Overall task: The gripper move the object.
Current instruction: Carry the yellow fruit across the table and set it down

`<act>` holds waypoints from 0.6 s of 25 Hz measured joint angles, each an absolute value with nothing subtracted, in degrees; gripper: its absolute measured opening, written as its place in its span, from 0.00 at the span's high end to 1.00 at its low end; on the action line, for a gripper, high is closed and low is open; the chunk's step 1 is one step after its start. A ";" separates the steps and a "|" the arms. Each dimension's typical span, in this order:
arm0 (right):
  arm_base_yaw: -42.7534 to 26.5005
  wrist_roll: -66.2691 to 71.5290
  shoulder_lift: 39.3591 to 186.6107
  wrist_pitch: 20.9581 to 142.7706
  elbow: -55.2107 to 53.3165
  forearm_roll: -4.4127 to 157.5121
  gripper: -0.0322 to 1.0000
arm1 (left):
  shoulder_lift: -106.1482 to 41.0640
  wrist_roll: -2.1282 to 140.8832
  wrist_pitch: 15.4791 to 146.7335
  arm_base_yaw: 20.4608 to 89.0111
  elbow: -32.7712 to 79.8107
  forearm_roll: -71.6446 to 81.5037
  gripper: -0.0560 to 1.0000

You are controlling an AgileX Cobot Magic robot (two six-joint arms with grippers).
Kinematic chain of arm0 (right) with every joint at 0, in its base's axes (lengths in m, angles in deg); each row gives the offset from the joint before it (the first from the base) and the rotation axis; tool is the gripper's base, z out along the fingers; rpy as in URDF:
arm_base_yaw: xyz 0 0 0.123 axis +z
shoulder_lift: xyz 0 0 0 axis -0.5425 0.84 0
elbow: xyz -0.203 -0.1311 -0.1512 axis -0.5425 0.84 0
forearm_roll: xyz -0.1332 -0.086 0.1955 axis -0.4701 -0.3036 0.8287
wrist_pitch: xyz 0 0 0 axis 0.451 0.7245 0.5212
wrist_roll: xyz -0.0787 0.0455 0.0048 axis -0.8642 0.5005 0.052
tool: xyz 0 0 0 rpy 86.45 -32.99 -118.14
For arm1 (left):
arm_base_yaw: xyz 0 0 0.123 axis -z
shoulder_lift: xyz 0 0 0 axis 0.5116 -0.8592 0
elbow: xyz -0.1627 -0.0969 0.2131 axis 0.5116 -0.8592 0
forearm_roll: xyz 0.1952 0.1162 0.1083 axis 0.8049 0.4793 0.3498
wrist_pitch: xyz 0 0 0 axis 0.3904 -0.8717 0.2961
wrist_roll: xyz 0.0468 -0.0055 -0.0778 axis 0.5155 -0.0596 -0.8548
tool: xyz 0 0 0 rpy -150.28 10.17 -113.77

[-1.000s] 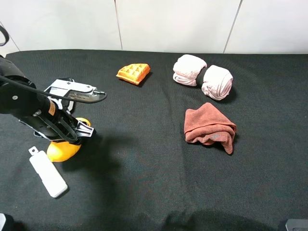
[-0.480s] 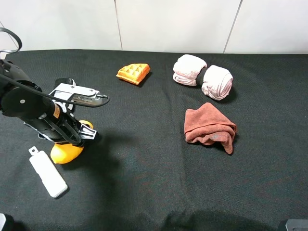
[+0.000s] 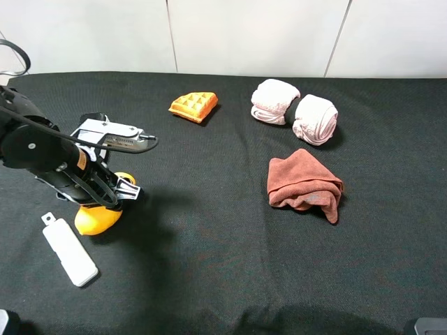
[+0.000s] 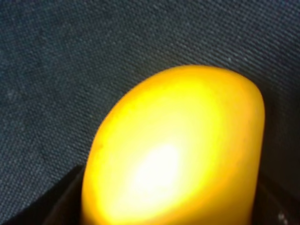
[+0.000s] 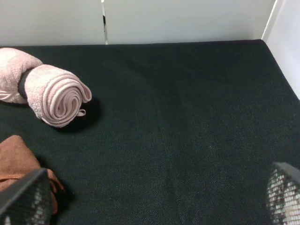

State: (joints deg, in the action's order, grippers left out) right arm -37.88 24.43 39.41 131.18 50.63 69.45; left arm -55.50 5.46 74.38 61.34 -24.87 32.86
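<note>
L arm's fingers point(image 3: 114, 192) are closed on the mango point(image 3: 94, 220), one dark finger on each side of it. In the L wrist view the fruit fills the lower middle of the frame, w/ finger edges just showing at both lower corners. The mango is at the near-left of the black counter point(image 3: 223, 272), its yellow-orange end poking out below the arm. Whether it rests on the counter or is lifted off it, I can't tell. A white bar point(image 3: 68, 251) lies just beside it, nearer the front edge, not touching.

R arm's fingers point(image 5: 22, 199) are spread wide w/ nothing between them (only their mesh-textured tips show), above bare counter on the R side.

Farther back are an orange waffle wedge point(image 3: 193, 106) and two pink rolled towels point(image 3: 274, 101) side by side, w/ a crumpled red-brown cloth point(image 3: 304, 185) in front of the towels.
</note>
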 joint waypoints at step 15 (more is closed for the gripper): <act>-37.88 24.43 39.41 131.18 50.63 69.47 0.30 | -55.50 5.46 74.37 61.26 -24.87 32.86 0.32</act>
State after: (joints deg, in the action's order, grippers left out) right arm -37.88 24.43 39.41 131.18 50.63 69.47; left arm -55.50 5.46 74.37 61.26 -24.87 32.86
